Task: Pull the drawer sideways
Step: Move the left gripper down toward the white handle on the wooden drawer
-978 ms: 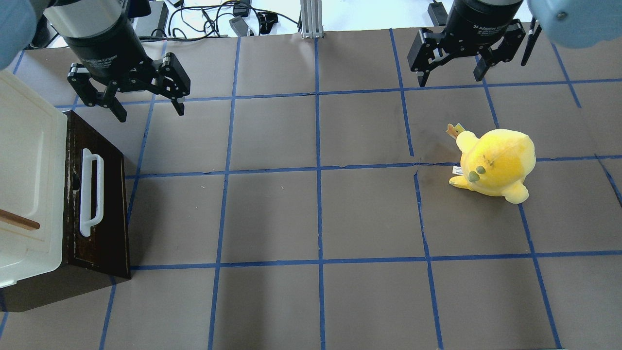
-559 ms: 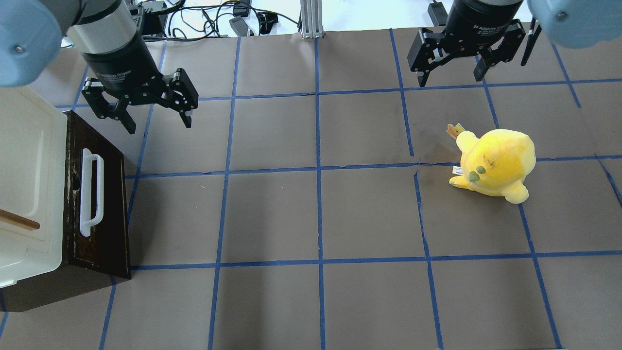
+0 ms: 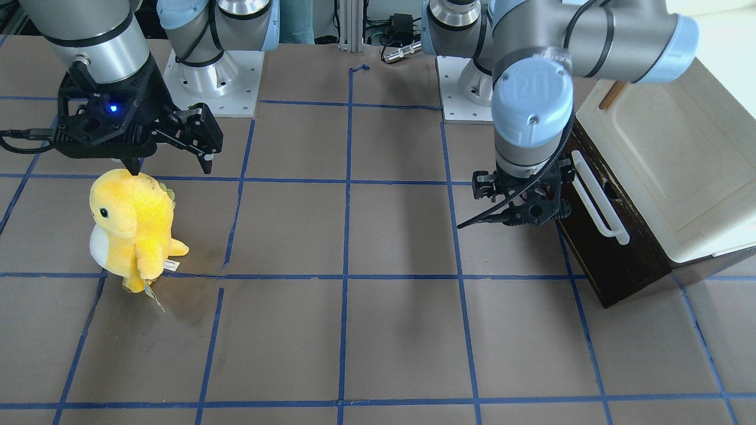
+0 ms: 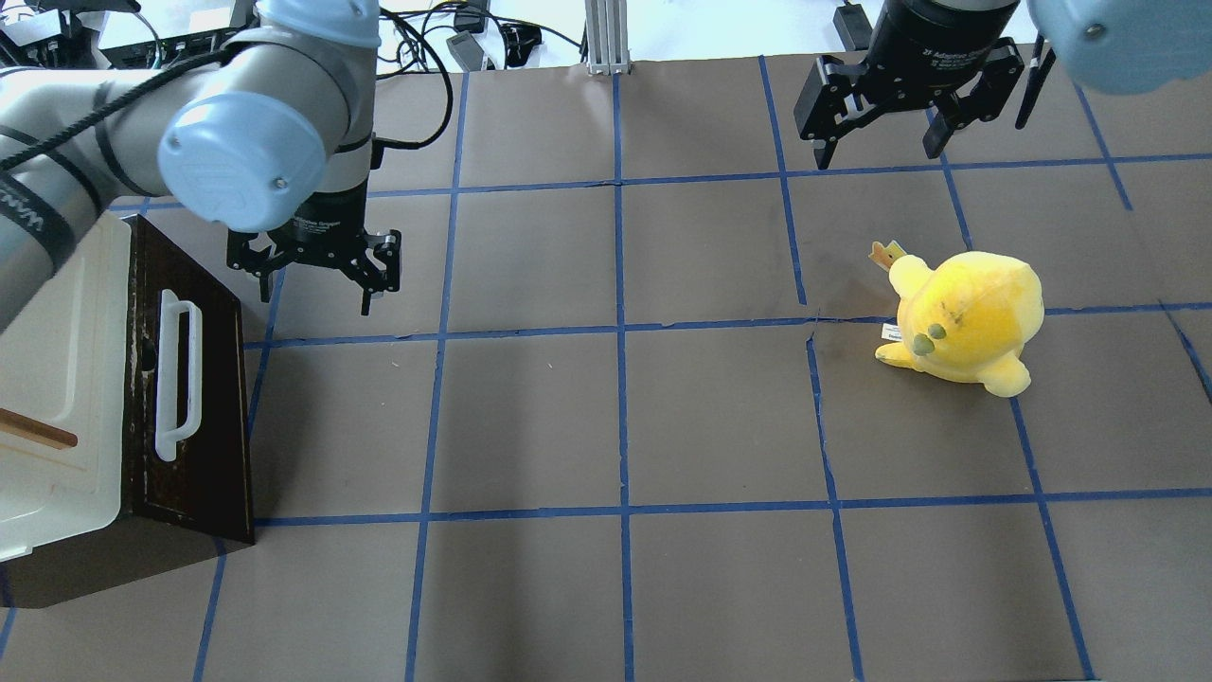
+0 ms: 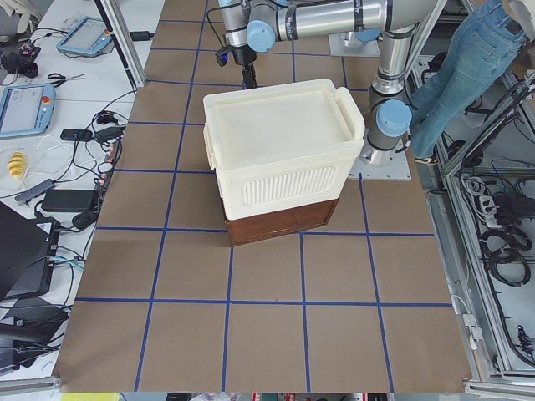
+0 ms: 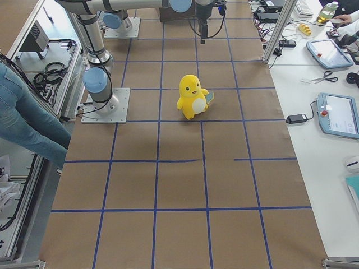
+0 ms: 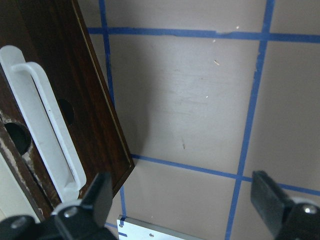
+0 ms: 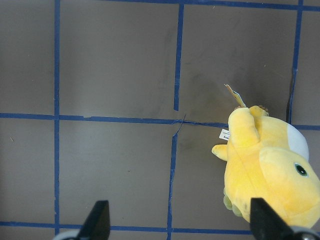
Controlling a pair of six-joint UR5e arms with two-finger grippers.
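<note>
The drawer (image 4: 204,417) is a dark-brown front with a long white bar handle (image 4: 178,374), closed under a cream-white cabinet at the table's left end. It also shows in the front view (image 3: 602,254) and the left wrist view (image 7: 80,85). My left gripper (image 4: 317,294) is open and empty, fingers pointing down, hovering just right of the drawer's far end; it shows in the front view (image 3: 522,203) and the left wrist view (image 7: 182,210), where the handle (image 7: 47,125) lies to its left. My right gripper (image 4: 878,156) is open and empty at the back right.
The cream-white cabinet (image 4: 47,332) with a small brown wooden handle sits over the drawer. A yellow plush toy (image 4: 966,322) stands on the right half, in front of the right gripper (image 3: 171,170). Blue tape lines grid the brown table.
My left gripper has moved forward and rightwards and dropped lower, ending beside the drawer's far end, with its arm now swung over the cabinet. The right arm, the plush and the drawer have not moved.
</note>
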